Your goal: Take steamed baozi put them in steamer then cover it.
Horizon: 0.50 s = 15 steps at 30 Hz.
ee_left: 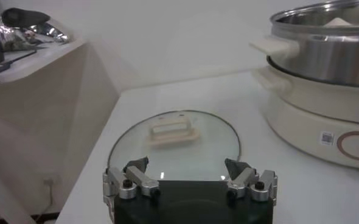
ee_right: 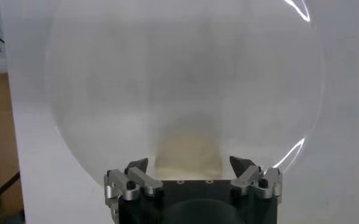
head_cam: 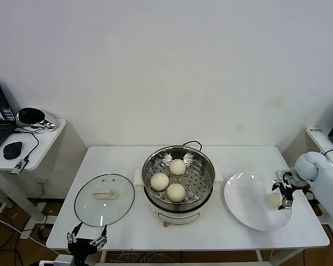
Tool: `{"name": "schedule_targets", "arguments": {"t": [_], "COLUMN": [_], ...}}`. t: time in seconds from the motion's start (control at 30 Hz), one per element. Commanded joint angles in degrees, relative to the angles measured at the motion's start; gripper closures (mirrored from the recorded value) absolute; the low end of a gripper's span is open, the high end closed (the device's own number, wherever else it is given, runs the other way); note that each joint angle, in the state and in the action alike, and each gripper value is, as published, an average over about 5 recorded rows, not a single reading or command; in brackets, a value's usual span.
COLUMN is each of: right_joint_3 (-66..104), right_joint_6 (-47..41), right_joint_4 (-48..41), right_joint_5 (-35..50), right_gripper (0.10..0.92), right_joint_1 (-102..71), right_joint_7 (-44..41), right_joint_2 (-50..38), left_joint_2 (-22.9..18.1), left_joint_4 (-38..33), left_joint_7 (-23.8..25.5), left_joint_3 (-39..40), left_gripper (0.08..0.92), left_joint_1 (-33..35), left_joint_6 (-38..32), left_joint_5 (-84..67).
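Note:
The steamer (head_cam: 202, 166) stands mid-table on its white pot base (head_cam: 177, 213), and three steamed baozi (head_cam: 176, 192) lie in it. A fourth baozi (head_cam: 273, 201) lies on the white plate (head_cam: 244, 199) at the right. My right gripper (head_cam: 286, 194) is open over that baozi (ee_right: 188, 152), with one finger on each side of it and not closed on it. The cover (head_cam: 104, 199), clear glass with a cream handle (ee_left: 170, 131), lies flat on the table at the left. My left gripper (head_cam: 87, 239) hangs open and empty just off the table's front edge, facing the cover (ee_left: 173, 146).
A side table (head_cam: 44, 144) at the far left carries a laptop, a mouse (head_cam: 12, 149) and a dark helmet-like object. A black cable (head_cam: 191, 143) loops behind the pot. The pot base (ee_left: 313, 122) fills the left wrist view's right side. Bare tabletop lies in front of the pot.

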Motion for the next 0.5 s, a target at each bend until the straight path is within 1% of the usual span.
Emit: {"name": "schedule_targets", "arguments": {"t": [0.03, 0.13, 0.37, 0.5], "right_joint_3": [-0.2, -0.1, 0.1, 0.2], "right_joint_6": [0.4, 0.4, -0.2, -1.2], "right_joint_4": [-1.4, -1.5, -0.8, 0.8], "right_joint_5": [-0.8, -0.6, 0.1, 0.9], "right_gripper": [0.207, 0.254, 0.452, 0.506], "right_joint_1": [0.2, 0.1, 0.1, 0.2], "right_joint_7": [0.4, 0.3, 0.1, -0.6], "right_joint_2": [1.2, 1.1, 0.5, -0.8], "left_joint_2": [0.0, 0.0, 0.0, 0.0], "left_joint_4": [0.1, 0.2, 0.2, 0.1], "left_joint_7": [0.0, 0.0, 0.0, 0.0], "left_joint_3": [0.1, 0.1, 0.1, 0.2], "left_gripper": [0.177, 0.177, 0.177, 0.177], "left_joint_1": [-0.1, -0.1, -0.1, -0.1], "left_joint_6": [0.0, 0.0, 0.0, -0.1], "left_joint_5": [0.0, 0.0, 0.0, 0.0]}}
